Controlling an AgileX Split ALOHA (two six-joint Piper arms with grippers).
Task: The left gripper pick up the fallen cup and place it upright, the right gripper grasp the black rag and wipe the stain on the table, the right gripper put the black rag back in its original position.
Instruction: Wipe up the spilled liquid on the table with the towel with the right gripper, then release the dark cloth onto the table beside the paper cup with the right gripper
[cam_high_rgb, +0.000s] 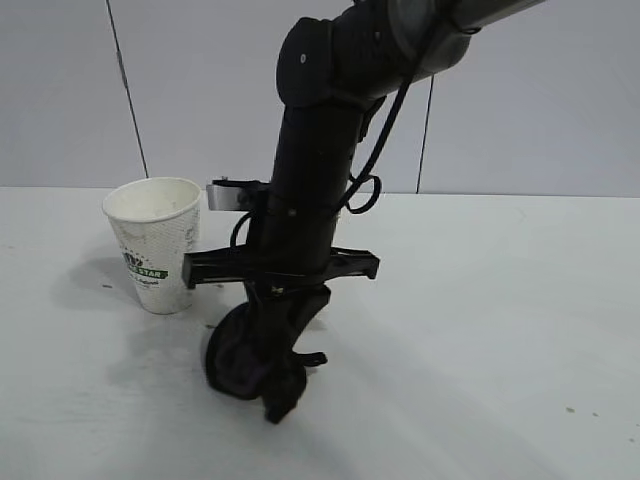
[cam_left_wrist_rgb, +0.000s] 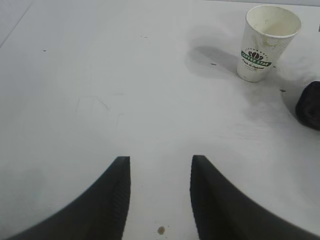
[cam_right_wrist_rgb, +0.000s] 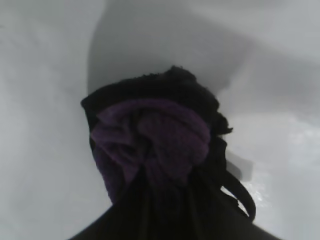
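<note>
Rag pressed to table, cup upright.
We see the right gripper clamped on the black rag, near-right of the cup; the left gripper hovers parted, holding nothing, over the table.

White cup with a green logo band (dotted wall), black rag with purple folds, white table.
</note>
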